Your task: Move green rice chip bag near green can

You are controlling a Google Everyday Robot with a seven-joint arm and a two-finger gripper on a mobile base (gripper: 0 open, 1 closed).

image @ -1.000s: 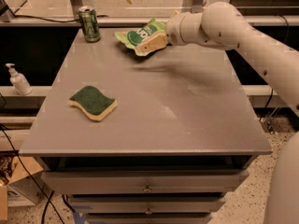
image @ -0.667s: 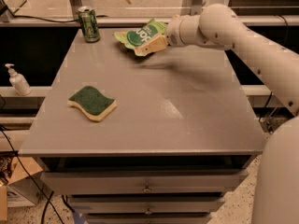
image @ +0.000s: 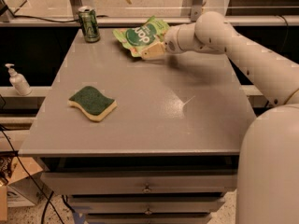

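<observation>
Layout of the work surface. The table (image: 154, 120) fills the centre of the scene, with drawers (image: 145, 186) below its near edge. The can (image: 88, 24) stands upright at the far left corner of the table. The rice chip bag (image: 138, 34) is at the far edge, right of the can and apart from it, with the gripper at its right end, whose fingers are still open and closing. The arm (image: 243, 55) reaches in from the right. The sponge (image: 92, 102) lies on the left half of the table, nearer than the can. A pump bottle (image: 17, 80) stands off the table, on a ledge to its left.
</observation>
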